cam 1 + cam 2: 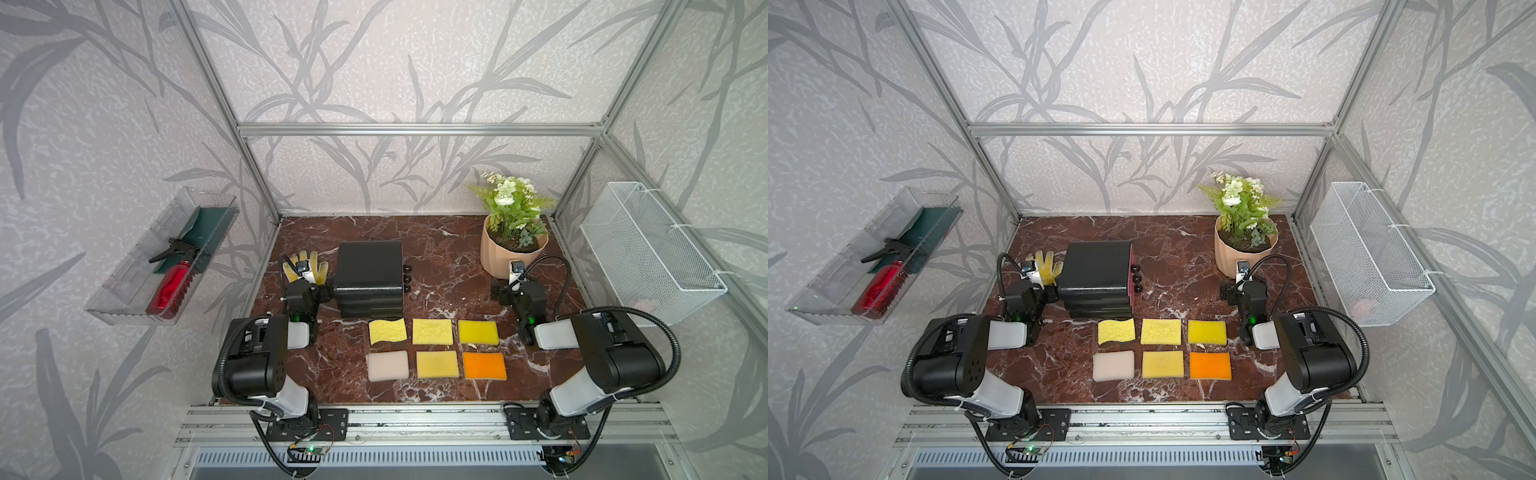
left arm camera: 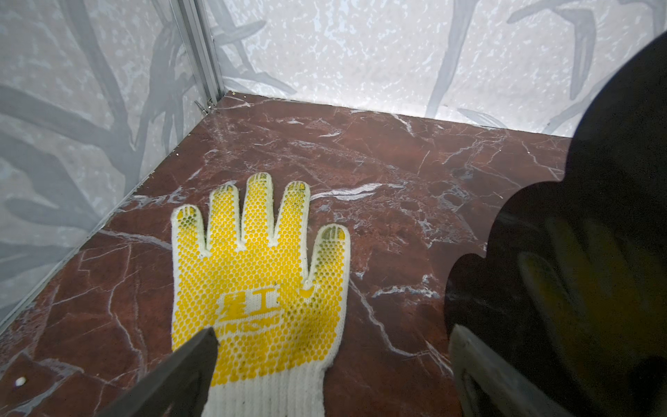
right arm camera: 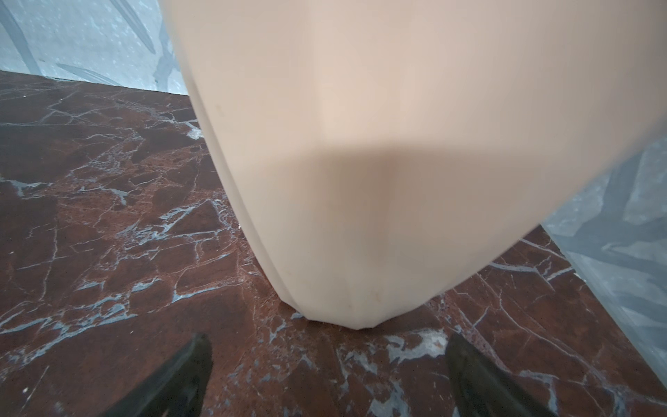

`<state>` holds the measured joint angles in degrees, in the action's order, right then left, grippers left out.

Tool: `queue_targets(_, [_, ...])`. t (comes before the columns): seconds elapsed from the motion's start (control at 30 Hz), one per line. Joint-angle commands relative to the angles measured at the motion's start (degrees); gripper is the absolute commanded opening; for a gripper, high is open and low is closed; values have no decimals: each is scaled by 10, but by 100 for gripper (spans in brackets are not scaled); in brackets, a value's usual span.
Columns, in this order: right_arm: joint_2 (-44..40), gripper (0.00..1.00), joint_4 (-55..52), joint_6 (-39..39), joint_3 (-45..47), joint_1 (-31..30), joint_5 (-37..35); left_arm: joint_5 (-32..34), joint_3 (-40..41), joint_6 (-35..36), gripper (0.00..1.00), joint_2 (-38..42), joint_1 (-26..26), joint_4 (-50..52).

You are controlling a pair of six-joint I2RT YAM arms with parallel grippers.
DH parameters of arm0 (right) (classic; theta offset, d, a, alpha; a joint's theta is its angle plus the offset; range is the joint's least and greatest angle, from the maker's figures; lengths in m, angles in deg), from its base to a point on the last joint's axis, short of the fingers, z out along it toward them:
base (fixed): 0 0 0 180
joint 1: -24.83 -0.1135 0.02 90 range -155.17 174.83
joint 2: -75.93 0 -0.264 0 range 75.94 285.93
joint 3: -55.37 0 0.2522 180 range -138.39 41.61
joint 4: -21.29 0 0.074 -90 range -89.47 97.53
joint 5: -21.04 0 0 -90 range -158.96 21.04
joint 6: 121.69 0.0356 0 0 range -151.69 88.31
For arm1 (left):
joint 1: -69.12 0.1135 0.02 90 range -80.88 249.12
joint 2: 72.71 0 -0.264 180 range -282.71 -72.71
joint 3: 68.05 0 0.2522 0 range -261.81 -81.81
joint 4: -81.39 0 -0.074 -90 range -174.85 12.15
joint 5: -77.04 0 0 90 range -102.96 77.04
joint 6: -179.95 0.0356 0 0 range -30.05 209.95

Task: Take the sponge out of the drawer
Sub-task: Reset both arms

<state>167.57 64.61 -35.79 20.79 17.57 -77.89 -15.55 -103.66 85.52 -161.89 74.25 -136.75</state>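
Drawers [image 1: 1096, 274]: shut, knobs [image 1: 1136, 279] aligned; pink front [image 1: 1131, 259] shows in a top view only. Sponge: we cannot see it. Six loose sponges [image 1: 432, 331] on table [image 1: 449, 257]. Left gripper [image 2: 332, 375]: wide, empty, over glove [image 2: 260, 274]. Right gripper [image 3: 325, 379]: wide, empty, facing pot [image 3: 361, 180]

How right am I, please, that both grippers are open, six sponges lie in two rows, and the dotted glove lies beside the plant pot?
Only the glove is misplaced: the left wrist view shows it below the left gripper, beside the black drawer unit, not the plant pot. That gripper and the right gripper are open, and six sponges lie in two rows.
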Motion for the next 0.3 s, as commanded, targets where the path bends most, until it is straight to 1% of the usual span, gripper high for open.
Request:
queue_targets(0.0, [-6,99,4,6,-1,0,-1,6,1,16,99,-3,-1,-14])
queue_targets(0.27, [-6,99,4,5,-1,0,-1,13,1,21,99,0,-8,-12])
